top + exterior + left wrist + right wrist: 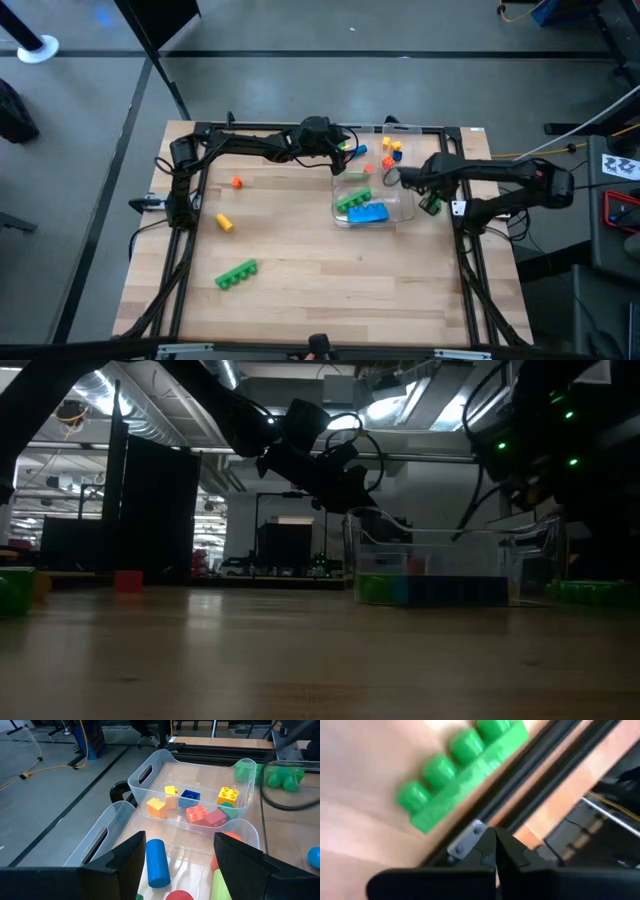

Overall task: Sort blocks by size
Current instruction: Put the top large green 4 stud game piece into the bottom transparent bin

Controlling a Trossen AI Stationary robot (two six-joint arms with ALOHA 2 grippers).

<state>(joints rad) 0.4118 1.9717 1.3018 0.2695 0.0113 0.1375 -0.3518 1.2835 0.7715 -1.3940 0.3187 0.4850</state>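
Blocks lie loose on the near table, a green bar (236, 273) nearest, while beyond, the left gripper (345, 146) hangs empty with fingers apart over the clear trays (145, 780), likely needing another pick; the right gripper (447, 191) is moving, closed.

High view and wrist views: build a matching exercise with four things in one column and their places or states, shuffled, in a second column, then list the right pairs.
Things:
1. Left gripper
2. Right gripper
3. Long green studded bar
4. Small orange block

Places or states:
A. Lying alone on the near left part of the table
B. Jaws shut, beside the table's right frame rail
C. Jaws open, over the clear trays at the far edge
D. On the far left part of the table, near the left arm

Pairs: 1-C, 2-B, 3-A, 4-D
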